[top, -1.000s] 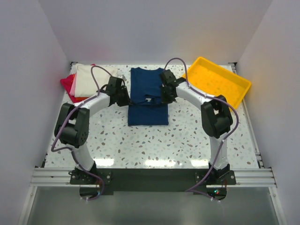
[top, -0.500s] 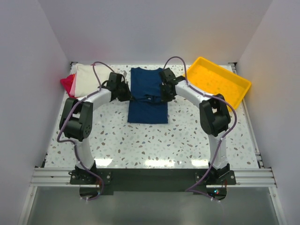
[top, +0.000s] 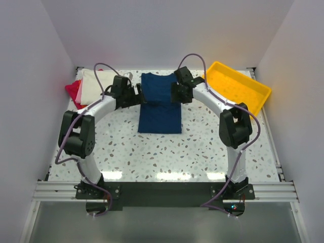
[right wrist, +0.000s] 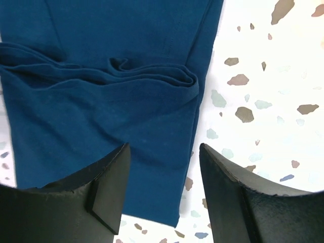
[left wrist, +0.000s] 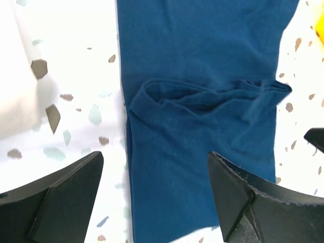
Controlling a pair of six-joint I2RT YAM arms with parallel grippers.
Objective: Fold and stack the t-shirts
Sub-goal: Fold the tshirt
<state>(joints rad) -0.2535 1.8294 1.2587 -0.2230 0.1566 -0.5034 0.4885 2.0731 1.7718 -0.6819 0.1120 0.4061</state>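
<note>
Speckled table: navy t-shirt lies long from near to far; left gripper and right gripper gape, empty.

You find no text, label or number to read: the navy t-shirt shows plain blue cloth, and the yellow tray beside it is unmarked.

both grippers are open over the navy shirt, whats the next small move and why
Probably lift the open left gripper and right gripper further away from the ends of the bunched fold ridge they have just let go of. The navy shirt lies as a long strip with one cross fold, nothing is held, and the folded stack waits at the left.
</note>
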